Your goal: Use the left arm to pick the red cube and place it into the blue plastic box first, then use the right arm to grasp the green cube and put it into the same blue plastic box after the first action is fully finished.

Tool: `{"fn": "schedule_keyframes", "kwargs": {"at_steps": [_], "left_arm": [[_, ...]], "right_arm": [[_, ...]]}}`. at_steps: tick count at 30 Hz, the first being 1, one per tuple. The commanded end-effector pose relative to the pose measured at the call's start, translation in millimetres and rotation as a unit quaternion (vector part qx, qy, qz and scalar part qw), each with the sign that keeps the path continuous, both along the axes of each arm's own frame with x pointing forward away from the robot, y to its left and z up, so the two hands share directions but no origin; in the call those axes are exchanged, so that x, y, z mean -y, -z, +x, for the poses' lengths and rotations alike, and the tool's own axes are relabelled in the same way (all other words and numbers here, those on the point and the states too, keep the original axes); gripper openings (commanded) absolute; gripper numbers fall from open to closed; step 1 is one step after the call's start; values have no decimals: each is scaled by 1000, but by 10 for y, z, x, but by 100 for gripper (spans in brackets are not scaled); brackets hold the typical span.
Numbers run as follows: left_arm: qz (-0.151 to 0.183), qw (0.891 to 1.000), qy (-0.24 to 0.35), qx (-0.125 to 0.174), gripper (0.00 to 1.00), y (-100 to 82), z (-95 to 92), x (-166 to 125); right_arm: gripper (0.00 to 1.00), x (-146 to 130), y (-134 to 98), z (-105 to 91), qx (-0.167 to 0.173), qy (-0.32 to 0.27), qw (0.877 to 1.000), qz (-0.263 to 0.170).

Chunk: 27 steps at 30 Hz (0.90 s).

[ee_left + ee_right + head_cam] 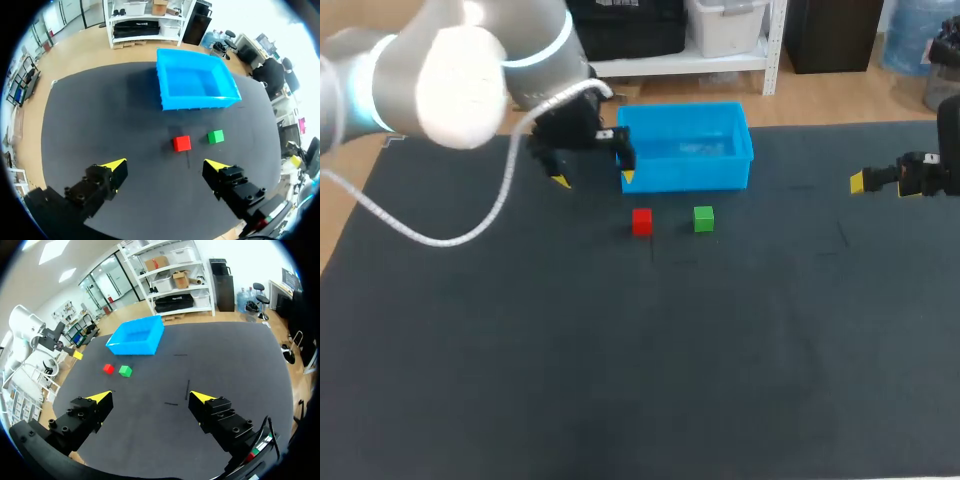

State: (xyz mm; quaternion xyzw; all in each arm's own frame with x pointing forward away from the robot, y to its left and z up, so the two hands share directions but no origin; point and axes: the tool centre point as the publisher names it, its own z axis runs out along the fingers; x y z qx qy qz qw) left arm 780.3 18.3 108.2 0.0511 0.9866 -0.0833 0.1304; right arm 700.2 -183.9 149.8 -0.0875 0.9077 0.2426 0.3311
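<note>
A small red cube (641,221) sits on the dark table just in front of the blue plastic box (686,146), with a green cube (703,218) close on its right. My left gripper (594,179) hangs open above the table by the box's left front corner, nothing between its fingers. In the left wrist view the red cube (181,143) and green cube (215,136) lie ahead of the open left gripper (166,167), the box (195,85) beyond them. My right gripper (880,181) is open and empty at the table's right side; its wrist view shows the right gripper (150,399), red cube (108,368), green cube (125,371) and box (135,337).
The dark mat (650,350) covers the whole table. A white cable (470,232) loops from my left arm over the table's left part. The box holds nothing that I can see.
</note>
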Motion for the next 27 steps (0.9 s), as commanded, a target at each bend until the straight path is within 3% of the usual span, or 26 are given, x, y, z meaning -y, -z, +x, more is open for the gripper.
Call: {"fn": "schedule_keyframes", "kwargs": {"at_steps": [1, 6, 10, 27], "left_arm": [[21, 1000, -1, -20, 100, 234, 181, 201], [21, 999, -1, -35, 100, 392, 203, 258], [2, 999, -11, -48, 100, 523, 207, 306], [18, 998, -22, -55, 100, 844, 372, 507]], "right_arm": [[100, 6, 1, 0, 0, -1, 1000, 0], [100, 6, 1, 0, 0, -1, 1000, 0], [100, 6, 1, 0, 0, -1, 1000, 0], [100, 6, 1, 0, 0, -1, 1000, 0]]}}
